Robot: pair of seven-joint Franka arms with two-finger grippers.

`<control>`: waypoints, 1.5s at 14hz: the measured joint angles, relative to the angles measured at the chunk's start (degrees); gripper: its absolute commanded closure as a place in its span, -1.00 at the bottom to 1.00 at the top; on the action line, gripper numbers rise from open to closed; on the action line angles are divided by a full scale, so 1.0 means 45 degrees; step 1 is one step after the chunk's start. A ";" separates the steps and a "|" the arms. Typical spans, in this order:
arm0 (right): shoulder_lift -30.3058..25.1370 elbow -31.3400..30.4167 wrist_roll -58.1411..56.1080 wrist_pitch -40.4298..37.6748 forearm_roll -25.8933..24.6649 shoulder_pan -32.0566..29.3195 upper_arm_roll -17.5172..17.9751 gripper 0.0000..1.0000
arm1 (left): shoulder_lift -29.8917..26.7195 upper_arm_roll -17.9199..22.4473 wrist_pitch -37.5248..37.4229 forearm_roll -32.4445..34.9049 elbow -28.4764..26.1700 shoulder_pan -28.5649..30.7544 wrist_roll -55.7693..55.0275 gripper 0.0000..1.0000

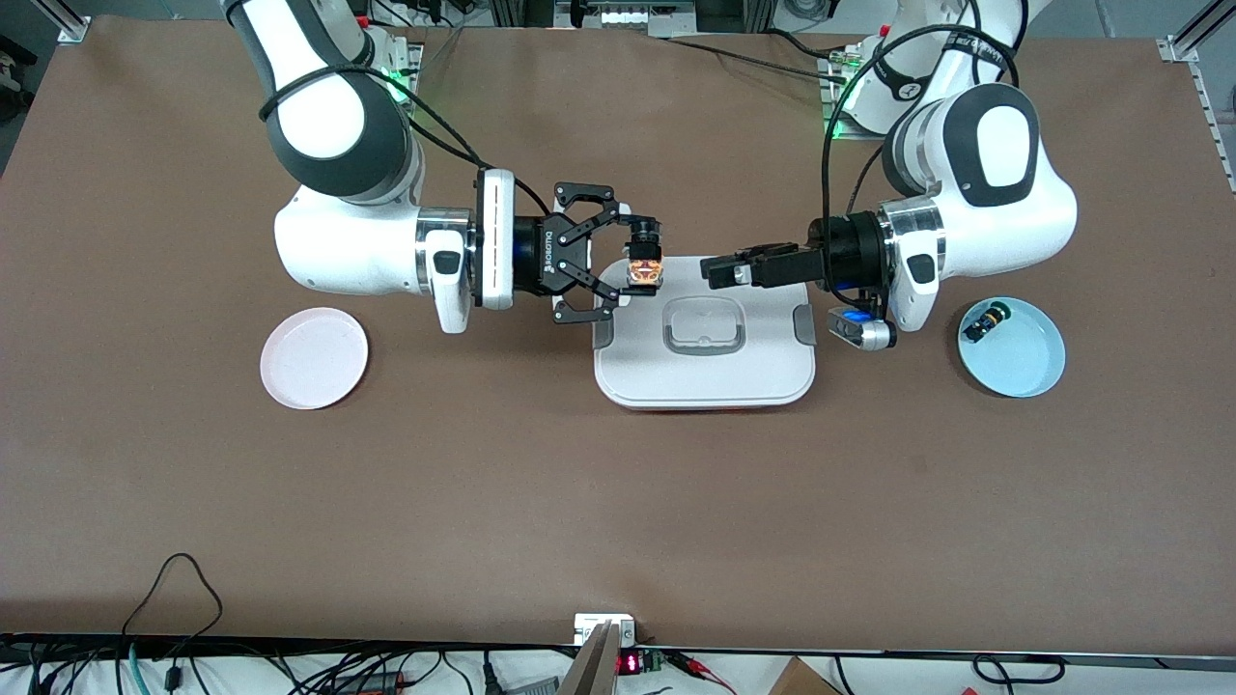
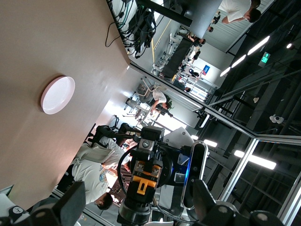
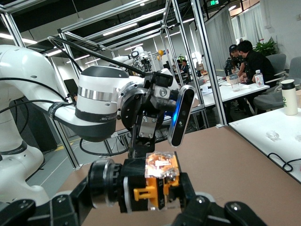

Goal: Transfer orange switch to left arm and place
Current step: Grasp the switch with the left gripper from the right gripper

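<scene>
Now my right gripper [image 1: 618, 268] holds the orange switch [image 1: 644, 263] between its fingertips, in the air over the edge of the box [image 1: 705, 372] that lies toward the robots' bases, at the corner toward the right arm's end of the table. On the right wrist view I see the switch [image 3: 157, 181] pinched between the two fingers, with its orange part and clear top showing. My left gripper [image 1: 715, 272] is over the same edge of the box, pointing toward the switch but apart from it; its fingers are wide open and hold nothing. From the left wrist view I see the switch [image 2: 143, 176] in the other gripper, straight ahead. The box rests on the table [image 1: 618, 502] between the two arms, lid on. A pink plate [image 1: 314, 357] lies toward the right arm's end, and a blue plate [image 1: 1024, 372] toward the left arm's end, with a small black component on it.
</scene>
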 measured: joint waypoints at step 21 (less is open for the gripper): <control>0.0050 -0.0003 -0.0330 0.0117 0.0005 0.0165 -0.0004 0.57 | -0.0017 -0.1521 0.2924 -0.1577 -0.0018 -0.0590 0.4030 0.14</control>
